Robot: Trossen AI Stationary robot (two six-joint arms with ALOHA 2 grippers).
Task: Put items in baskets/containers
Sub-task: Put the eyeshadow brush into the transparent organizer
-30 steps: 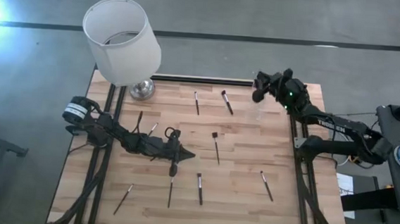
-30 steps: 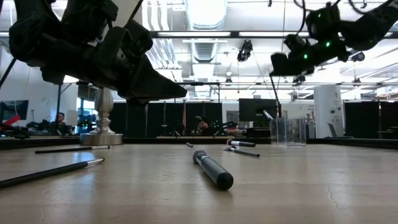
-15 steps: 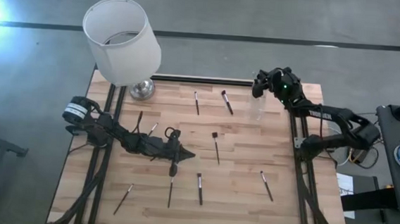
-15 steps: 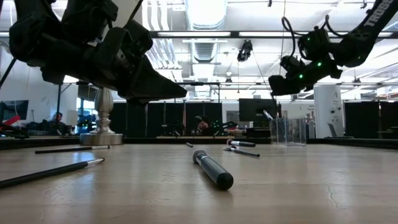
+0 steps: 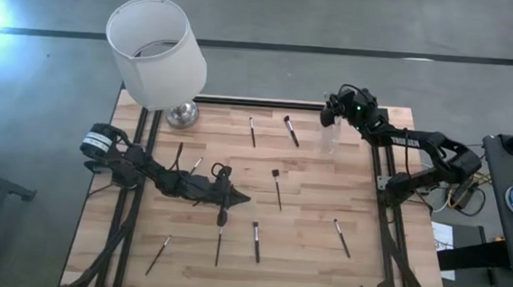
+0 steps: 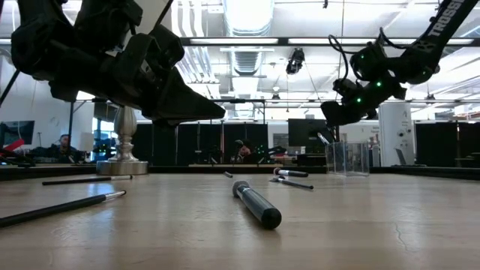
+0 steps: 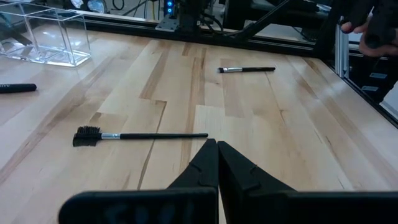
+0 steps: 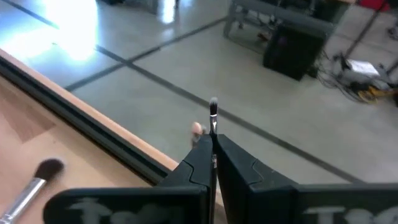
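Jaws, left arm: pressed together on nothing, fingertips meeting in a point. The left gripper (image 5: 235,197) lies low over the middle of the table (image 5: 361,196), apparently parked while the other arm works.

Lampshade (image 5: 154,50): big, white, at the far left corner; not the receptacle.

Loose brushes, left to centre: several lie flat on the wood around the left gripper. One brush with a comb-like head (image 7: 138,135) lies just ahead of its closed tips, crosswise and untouched. Two more (image 5: 251,130), (image 5: 291,130) lie near the far edge; another (image 5: 341,237) sits toward the near right.

Clear cup (image 5: 329,141): upright near the far right corner, seemingly with at least one brush in it already, judging by the low view (image 6: 346,157).

Jaws, right arm: clamped on a thin held brush (image 8: 213,118), which stands up from between the fingers, bristle end outward. The right gripper (image 5: 329,112) hangs above the table's far right part, right at the cup, over its mouth. The hold looks meant to carry the brush upright for lowering into the cup's narrow mouth; release is not yet done.
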